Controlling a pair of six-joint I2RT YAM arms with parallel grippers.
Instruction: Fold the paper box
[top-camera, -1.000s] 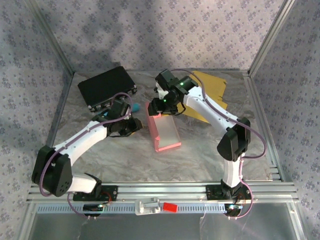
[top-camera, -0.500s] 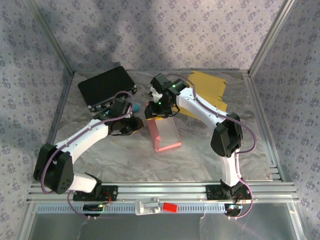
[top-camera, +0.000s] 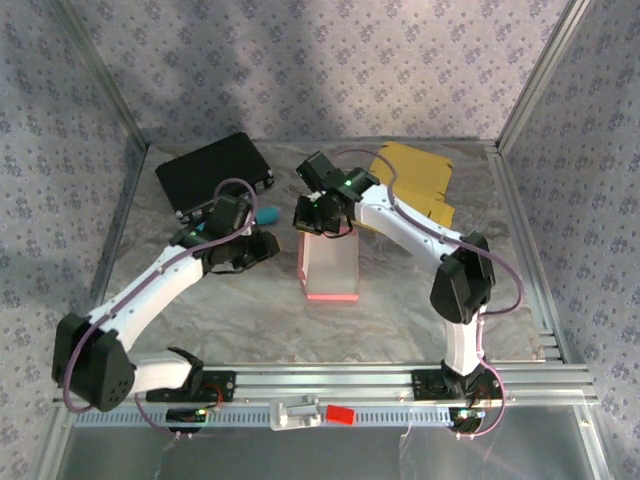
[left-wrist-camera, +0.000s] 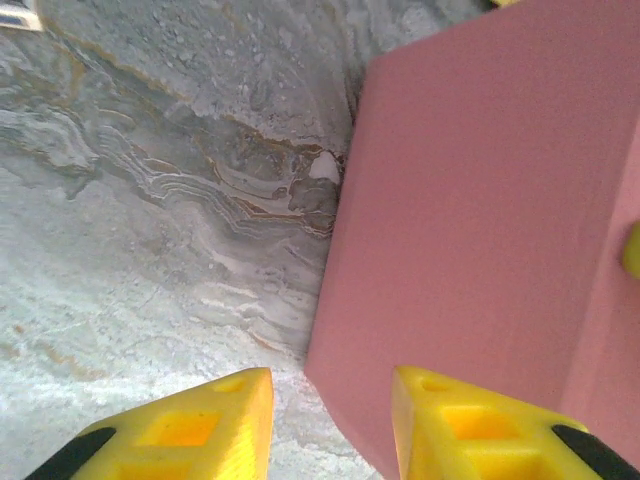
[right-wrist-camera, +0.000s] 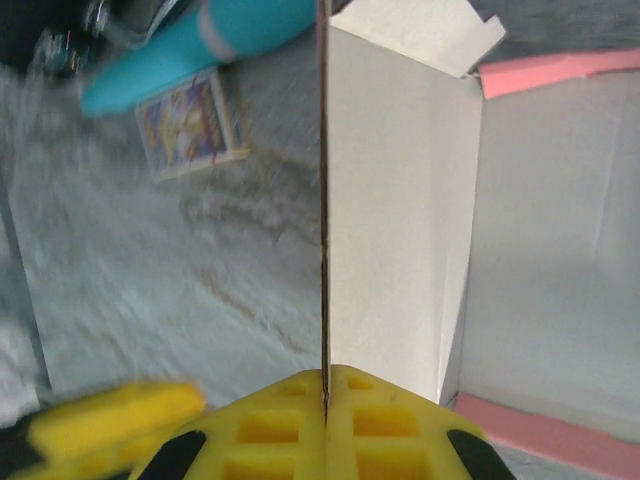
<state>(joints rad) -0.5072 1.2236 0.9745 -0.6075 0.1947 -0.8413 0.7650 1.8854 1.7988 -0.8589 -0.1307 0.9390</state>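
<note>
The pink paper box (top-camera: 331, 268) lies open in the middle of the table, its inside white (right-wrist-camera: 400, 200). My right gripper (top-camera: 318, 217) is at the box's far end, shut (right-wrist-camera: 325, 388) on the thin edge of the box's left wall, which stands upright between the yellow pads. My left gripper (top-camera: 258, 247) hovers just left of the box, jaws apart (left-wrist-camera: 330, 400). The box's pink outer wall (left-wrist-camera: 480, 200) is right in front of it, its lower corner ahead of the gap between the fingers (left-wrist-camera: 215, 420), which hold nothing.
A black case (top-camera: 213, 172) sits at the back left and yellow paper sheets (top-camera: 418, 178) at the back right. A teal pen (top-camera: 266, 213) and a small printed card (right-wrist-camera: 190, 125) lie just left of the box's far end. Metal frame posts border the table.
My right gripper has shut on the box's wall. The box has turned from slanted to squarer on the table. My left gripper has risen slightly beside the box's left side.
</note>
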